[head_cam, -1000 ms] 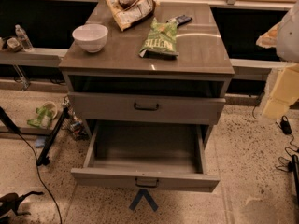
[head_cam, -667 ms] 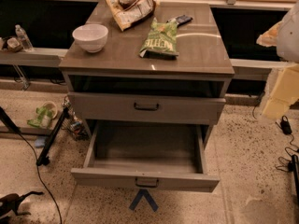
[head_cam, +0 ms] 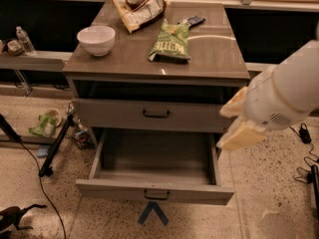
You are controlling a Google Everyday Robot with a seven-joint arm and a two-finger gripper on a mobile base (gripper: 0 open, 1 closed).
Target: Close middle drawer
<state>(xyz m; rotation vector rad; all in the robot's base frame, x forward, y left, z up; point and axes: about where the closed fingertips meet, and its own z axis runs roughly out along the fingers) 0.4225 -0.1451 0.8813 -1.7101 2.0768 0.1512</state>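
Gripper [head_cam: 235, 122] hangs at the right of the view, at the tip of a thick white arm [head_cam: 286, 96] that comes in from the right edge. It shows as pale beige pieces over the cabinet's right front corner, level with the top drawer front and just above the right side wall of the open drawer. It is about half open and closing; I cannot tell whether it touches the cabinet.

At the far left, a water bottle [head_cam: 23, 40] stands on a low ledge. Below it, a green and white object [head_cam: 45, 124] lies on the speckled floor beside a black stand leg [head_cam: 57, 144].

On the cabinet top [head_cam: 209, 59], a white bowl [head_cam: 96, 39] sits at the left. A crumpled tan snack bag [head_cam: 139, 6] lies at the back. A green chip bag [head_cam: 171, 41] lies near the middle, and a small dark item [head_cam: 192, 20] sits just behind it.

Under the top, the top drawer front [head_cam: 109, 114] carries a dark pull [head_cam: 156, 113]. Beneath it, the middle drawer [head_cam: 154, 163] stands far out toward the camera. Its inside is bare, and its front panel is nearest the viewer with a small dark pull at centre. A blue chevron mark [head_cam: 153, 214] lies on the floor just in front of that panel.

Black cables [head_cam: 305, 133] trail on the floor at the far right.
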